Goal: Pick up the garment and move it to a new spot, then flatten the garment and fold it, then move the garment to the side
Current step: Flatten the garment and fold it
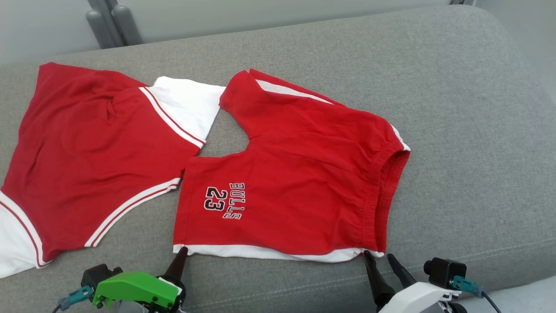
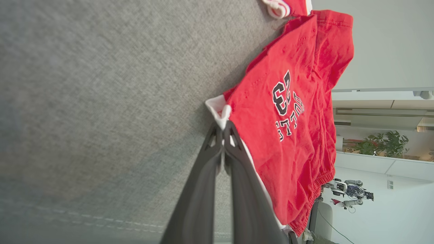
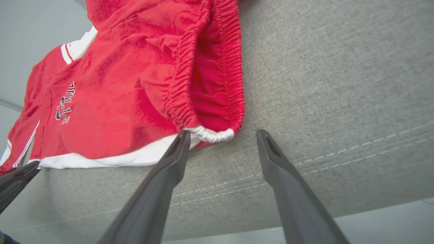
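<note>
Red shorts (image 1: 295, 174) printed BULLS 23 are lying spread flat on the grey cushion (image 1: 456, 108), waistband toward your right. A second red-and-white garment (image 1: 95, 148) is lying just beside them on the left. A pale wall is standing behind the cushion. The left wrist view is catching a plant (image 2: 383, 142) and another robot (image 2: 349, 193) far off.

Your left gripper (image 2: 223, 127) is reaching in from the near edge, fingers pinched tight on the shorts' white hem corner. Your right gripper (image 3: 222, 135) is standing spread wide at the waistband corner, gripping nothing. Whether its fingertip is contacting the white edge is hard to judge. The second garment is running off the frame's left.
</note>
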